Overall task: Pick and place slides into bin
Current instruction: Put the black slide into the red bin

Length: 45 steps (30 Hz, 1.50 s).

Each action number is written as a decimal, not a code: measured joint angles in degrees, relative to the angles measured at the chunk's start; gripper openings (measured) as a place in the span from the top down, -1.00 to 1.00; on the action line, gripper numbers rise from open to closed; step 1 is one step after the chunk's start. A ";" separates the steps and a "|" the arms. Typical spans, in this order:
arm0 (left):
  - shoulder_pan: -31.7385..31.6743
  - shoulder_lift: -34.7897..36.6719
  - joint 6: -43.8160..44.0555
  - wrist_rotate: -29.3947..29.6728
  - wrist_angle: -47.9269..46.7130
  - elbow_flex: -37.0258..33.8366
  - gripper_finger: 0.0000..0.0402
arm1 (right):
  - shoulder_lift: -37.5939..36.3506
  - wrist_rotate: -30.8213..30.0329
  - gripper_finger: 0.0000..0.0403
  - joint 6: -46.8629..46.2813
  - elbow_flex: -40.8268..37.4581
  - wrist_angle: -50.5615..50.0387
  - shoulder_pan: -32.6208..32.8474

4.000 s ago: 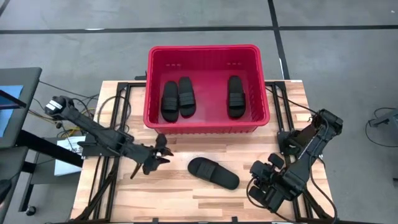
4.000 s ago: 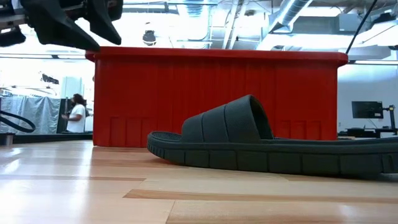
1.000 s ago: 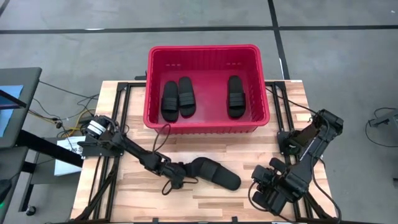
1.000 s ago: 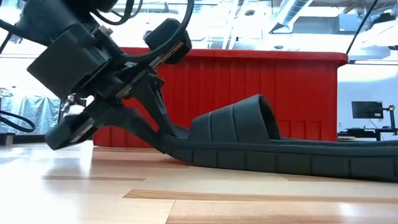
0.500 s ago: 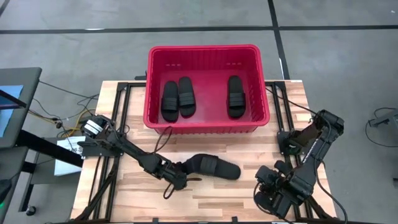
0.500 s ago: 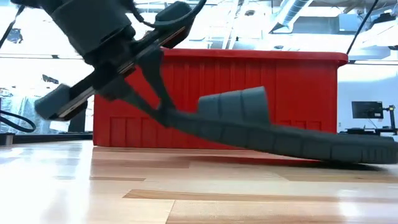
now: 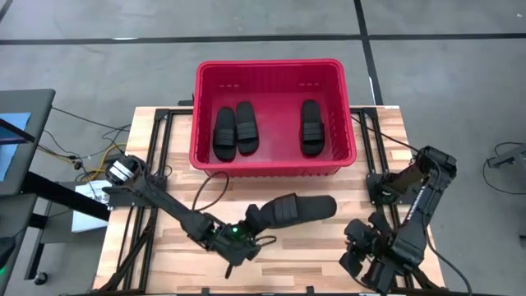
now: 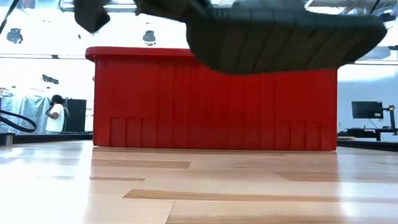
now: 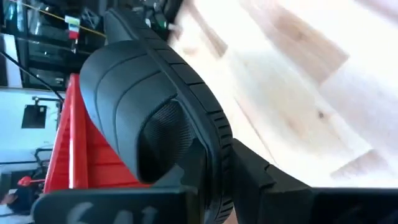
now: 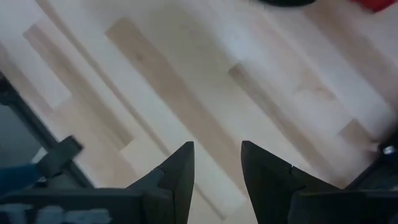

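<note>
I am holding the fourth slide (image 7: pixel 293 210) with the left gripper (image 7: pixel 249 228), its fingers clamped on the toe end, and the sandal is hanging clear above the wooden table (image 7: pixel 271 263), in front of the red bin (image 7: pixel 268 67) and not yet over its rim. From the low view the sole is filling the top of the picture with the bin's wall behind it. Three other slides (image 7: pixel 237 128) are lying inside the bin, two side by side at its left, one at its right. The right gripper (image 10: pixel 216 163) is waiting over the table's near right corner, fingers partly apart, holding nothing.
</note>
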State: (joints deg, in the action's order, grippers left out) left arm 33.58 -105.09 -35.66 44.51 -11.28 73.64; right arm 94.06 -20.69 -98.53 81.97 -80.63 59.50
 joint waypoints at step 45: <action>5.44 -32.88 41.99 30.91 -78.37 57.32 0.85 | -0.69 -35.11 0.38 18.84 22.14 -9.33 -12.78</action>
State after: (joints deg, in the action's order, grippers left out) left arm 39.01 -137.97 6.33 75.41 -89.65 130.96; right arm 93.37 -55.80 -79.70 104.11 -89.96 46.72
